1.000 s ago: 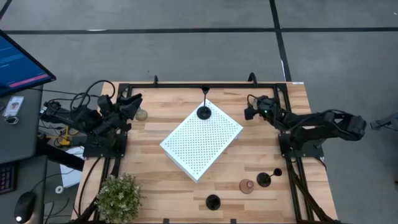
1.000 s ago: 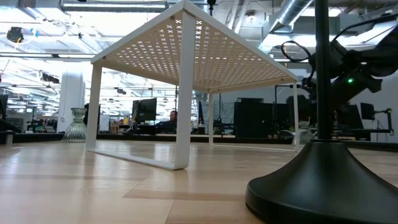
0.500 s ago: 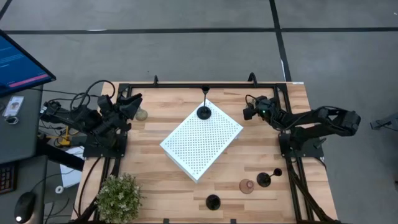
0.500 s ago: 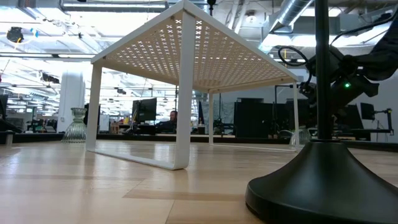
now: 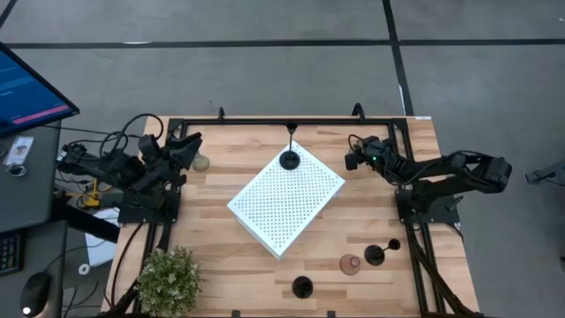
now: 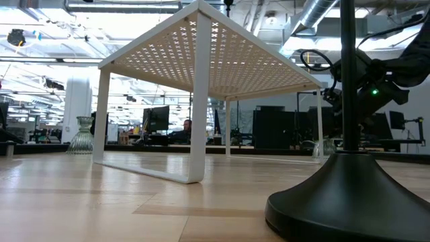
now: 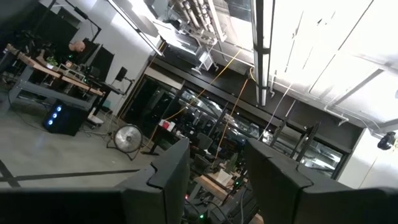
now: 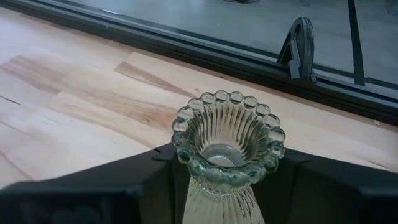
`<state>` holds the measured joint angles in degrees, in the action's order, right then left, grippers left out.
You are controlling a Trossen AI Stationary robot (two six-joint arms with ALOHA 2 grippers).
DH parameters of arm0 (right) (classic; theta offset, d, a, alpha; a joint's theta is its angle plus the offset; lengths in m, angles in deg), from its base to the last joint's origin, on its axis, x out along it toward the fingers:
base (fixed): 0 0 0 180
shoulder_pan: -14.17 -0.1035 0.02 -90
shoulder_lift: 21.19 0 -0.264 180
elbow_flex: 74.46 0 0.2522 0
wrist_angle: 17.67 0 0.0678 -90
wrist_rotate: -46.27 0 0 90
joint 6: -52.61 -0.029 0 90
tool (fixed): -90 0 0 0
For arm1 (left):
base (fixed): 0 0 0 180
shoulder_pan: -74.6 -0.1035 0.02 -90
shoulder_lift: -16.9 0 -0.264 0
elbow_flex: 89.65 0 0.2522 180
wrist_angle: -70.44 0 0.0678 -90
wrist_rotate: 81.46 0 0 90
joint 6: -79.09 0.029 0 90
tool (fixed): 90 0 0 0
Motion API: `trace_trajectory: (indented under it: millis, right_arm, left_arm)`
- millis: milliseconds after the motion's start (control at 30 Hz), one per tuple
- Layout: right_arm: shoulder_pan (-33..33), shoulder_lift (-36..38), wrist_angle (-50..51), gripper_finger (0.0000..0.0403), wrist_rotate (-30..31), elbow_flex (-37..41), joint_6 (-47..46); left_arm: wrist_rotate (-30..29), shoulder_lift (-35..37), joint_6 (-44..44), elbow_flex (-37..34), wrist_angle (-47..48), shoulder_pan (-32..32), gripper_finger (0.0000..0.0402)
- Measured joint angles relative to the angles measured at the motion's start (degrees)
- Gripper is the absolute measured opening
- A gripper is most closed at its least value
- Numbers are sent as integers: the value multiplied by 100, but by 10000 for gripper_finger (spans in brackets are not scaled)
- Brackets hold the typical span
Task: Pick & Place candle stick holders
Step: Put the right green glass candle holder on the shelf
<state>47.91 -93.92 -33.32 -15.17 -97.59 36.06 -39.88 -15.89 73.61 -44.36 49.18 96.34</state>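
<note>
Right gripper [image 5: 354,159] over the table's far right, clamped on a ribbed pale green glass holder [image 8: 227,155] (beaded rim facing the wrist camera). Left gripper [image 7: 214,180] parked at the far left edge with fingers apart, another pale holder [image 5: 202,162] just beside it. One black holder [image 5: 290,159] up on the white perforated board [image 5: 287,201]; near right, a pink holder [image 5: 351,264] sitting between two more black ones [image 5: 375,256] [image 5: 303,287].
</note>
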Motion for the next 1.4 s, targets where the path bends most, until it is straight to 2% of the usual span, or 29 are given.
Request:
trace_trajectory:
  millis: [167,500,667,900,1100,1233,1400]
  right_arm:
    - [0,155,18,123,-14,4,2]
    - [7,1035,145,123,-11,-35,67]
    - [-54,1579,600,123,-5,-510,606]
    - [-204,2067,1707,123,-2,-1629,1454]
    - [-772,2266,2045,123,-204,-2480,2003]
    - [-1344,2340,2049,123,-614,-2858,2004]
    - [-2292,2318,2064,127,-644,-3001,1740]
  left_arm:
    - [0,0,-98,0,2,-1,155]
    - [2,0,-91,0,2,-1,155]
    - [2,0,-88,0,2,0,155]
    - [4,0,-84,0,2,0,155]
    - [4,0,-78,0,2,-1,155]
    - [4,0,-78,0,4,-2,155]
    - [4,0,-80,0,3,-2,155]
